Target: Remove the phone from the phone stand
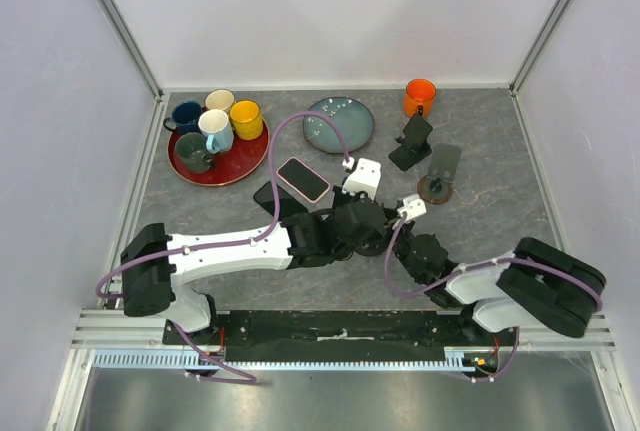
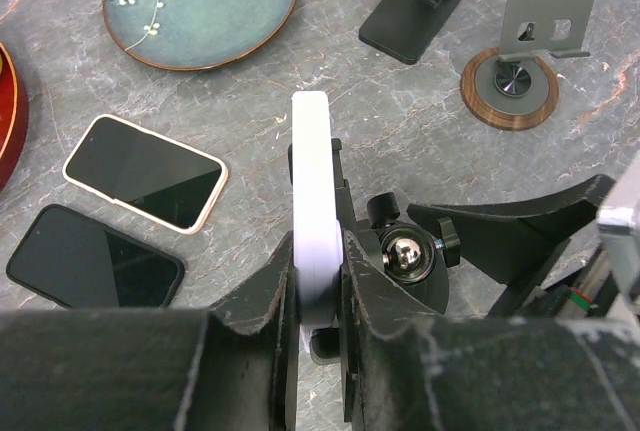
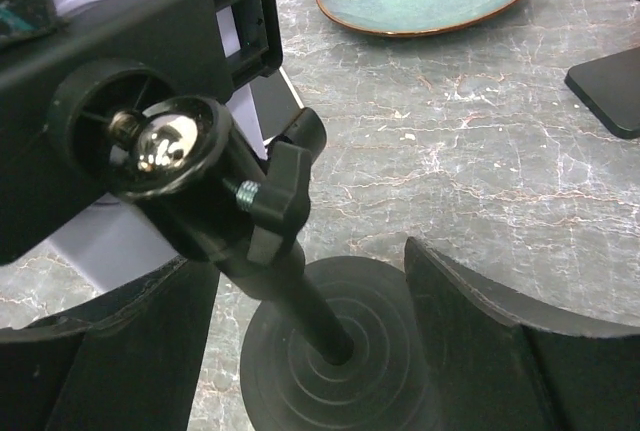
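A white phone (image 2: 310,181) stands on edge, clamped in a black phone stand (image 2: 405,261) that has a shiny ball joint. My left gripper (image 2: 318,286) is shut on the phone's upper part, one finger on each face. In the right wrist view the stand's post rises from its round base (image 3: 330,381). The phone (image 3: 110,241) shows white behind the clamp. My right gripper (image 3: 320,326) is open, with its fingers either side of the base. In the top view both arms meet at mid-table and hide the phone and the stand.
Two dark-screened phones (image 2: 143,171) (image 2: 95,269) lie flat left of the stand. A teal plate (image 2: 200,6), a black folding stand (image 2: 412,6) and a wood-based stand (image 2: 510,76) sit beyond. A red tray of mugs (image 1: 245,166) and an orange mug (image 1: 419,97) stand at the back.
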### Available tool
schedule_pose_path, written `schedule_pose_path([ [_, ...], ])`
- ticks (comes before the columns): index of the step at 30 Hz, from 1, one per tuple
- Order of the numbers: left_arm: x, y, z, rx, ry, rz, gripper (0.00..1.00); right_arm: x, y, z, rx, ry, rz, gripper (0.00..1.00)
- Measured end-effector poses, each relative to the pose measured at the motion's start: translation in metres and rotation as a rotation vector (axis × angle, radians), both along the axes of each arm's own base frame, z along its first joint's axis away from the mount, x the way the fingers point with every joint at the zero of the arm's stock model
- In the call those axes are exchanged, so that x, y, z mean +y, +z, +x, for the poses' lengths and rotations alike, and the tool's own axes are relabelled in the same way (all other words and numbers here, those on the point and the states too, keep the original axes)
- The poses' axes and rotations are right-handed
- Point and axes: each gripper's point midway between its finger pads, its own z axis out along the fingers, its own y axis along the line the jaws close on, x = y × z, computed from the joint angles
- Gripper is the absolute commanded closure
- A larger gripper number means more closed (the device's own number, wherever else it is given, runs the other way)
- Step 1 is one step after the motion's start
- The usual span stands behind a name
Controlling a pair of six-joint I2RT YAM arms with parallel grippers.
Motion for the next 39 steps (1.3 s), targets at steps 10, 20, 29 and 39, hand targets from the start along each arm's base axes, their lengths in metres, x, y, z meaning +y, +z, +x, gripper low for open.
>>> schedule_pose_path([
  [10, -0.002, 0.001, 0.000, 0.008, -0.006, -0.018, 0.98, 0.013, -0.025, 0.007, -0.002, 0.022, -0.086, 1.00],
  [20, 0.000, 0.004, 0.007, 0.033, -0.029, -0.040, 0.98, 0.017, -0.024, 0.006, -0.049, 0.057, -0.117, 1.00],
  [29, 0.006, 0.002, 0.012, 0.072, -0.110, -0.031, 0.98, 0.023, -0.026, 0.008, -0.058, 0.082, -0.104, 1.00],
  [39, 0.021, 0.002, 0.014, 0.110, -0.191, -0.044, 0.98, 0.034, -0.026, 0.009, -0.056, 0.147, -0.088, 1.00],
])
